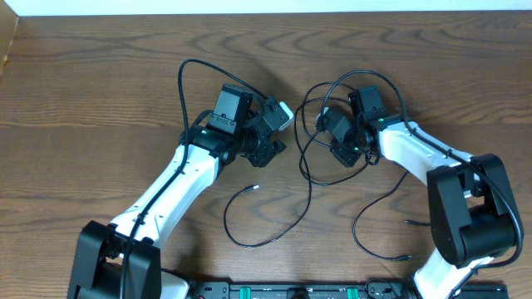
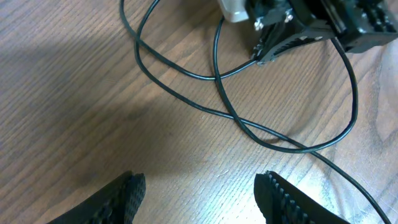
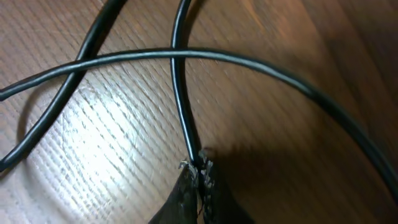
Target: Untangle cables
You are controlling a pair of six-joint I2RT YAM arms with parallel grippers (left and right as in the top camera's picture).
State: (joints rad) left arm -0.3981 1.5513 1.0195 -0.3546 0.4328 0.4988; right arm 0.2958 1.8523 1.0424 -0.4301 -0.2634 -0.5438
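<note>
Pulling from the right pinch

Black cables [image 1: 311, 189] lie looped mid-frame on the table [image 1: 100, 83], between both arms. One strand [image 3: 180, 93] runs up-frame from the right gripper [image 3: 198, 169], which is clamped on it; another strand crosses it. Jaws apart, the left gripper [image 2: 199, 186] hangs below the loops.

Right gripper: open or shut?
Shut on a thin black cable: the right gripper's fingertips meet, with the cable ending in their pinch.

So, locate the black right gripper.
The black right gripper sits right of centre in the overhead view, facing the left gripper, pinching a thin black cable amid its loops.
</note>
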